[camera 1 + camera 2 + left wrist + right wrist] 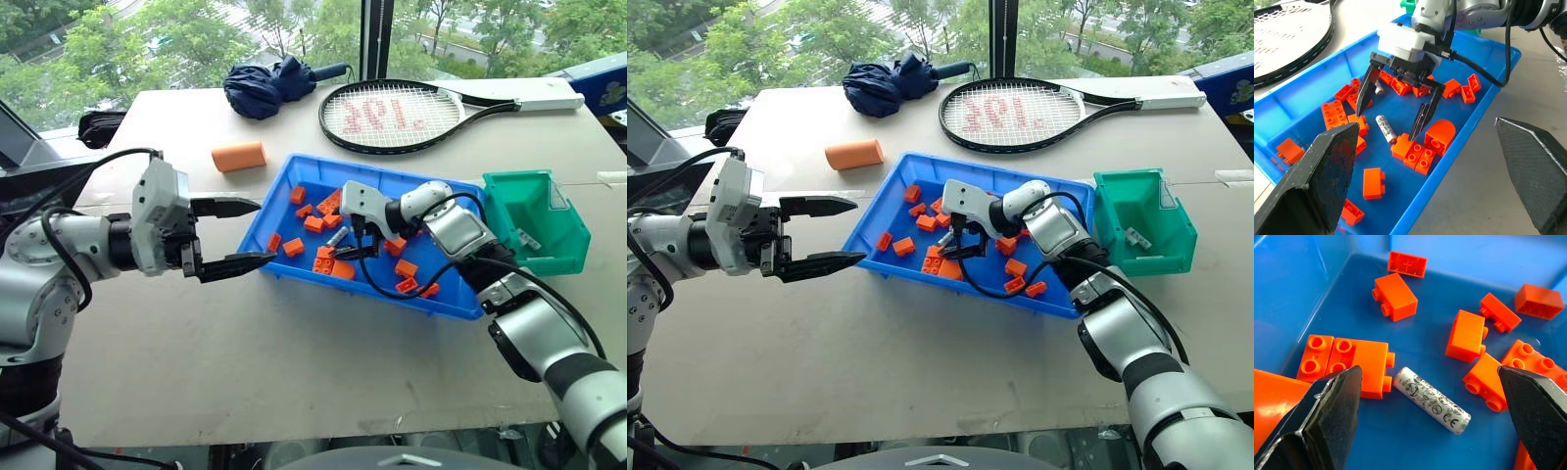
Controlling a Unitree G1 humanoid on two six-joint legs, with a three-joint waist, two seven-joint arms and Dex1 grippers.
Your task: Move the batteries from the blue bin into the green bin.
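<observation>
Silver printed battery among bricks

We can't really read what's lying in the green bin, just a small grey bit near its floor. A second battery beside the right gripper is half hidden by a finger. The print on the nearer battery includes a CE mark.
</observation>
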